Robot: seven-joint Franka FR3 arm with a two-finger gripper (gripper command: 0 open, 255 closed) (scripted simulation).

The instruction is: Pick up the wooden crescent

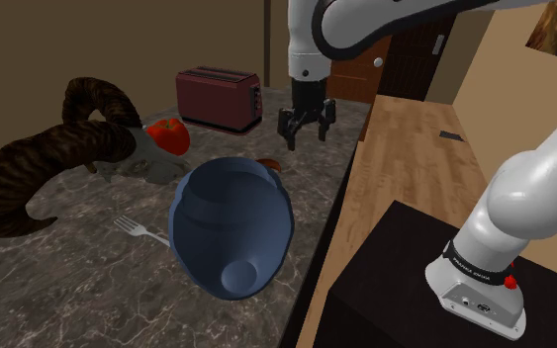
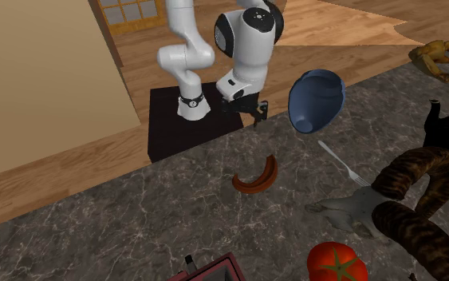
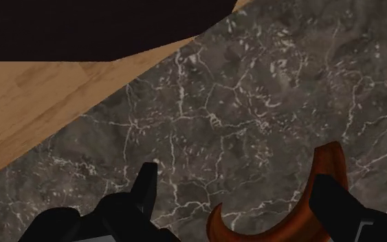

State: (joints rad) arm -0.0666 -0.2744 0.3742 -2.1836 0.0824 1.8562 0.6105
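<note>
Grey veined marble counter (image 2: 95,231) spread under me; a big blue pot (image 1: 232,222) lay tipped over at the shoulder view's centre. My gripper (image 1: 305,139) hung wide above the brown crescent (image 2: 257,176), flat on the marble mid-frame in the second exterior view.

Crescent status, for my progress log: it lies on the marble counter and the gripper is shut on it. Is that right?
Not quite. The crescent does lie on the marble counter, but the gripper is open, not shut on it. The wrist view shows its fingers standing apart, and the shoulder view shows it hanging above the counter.
</note>
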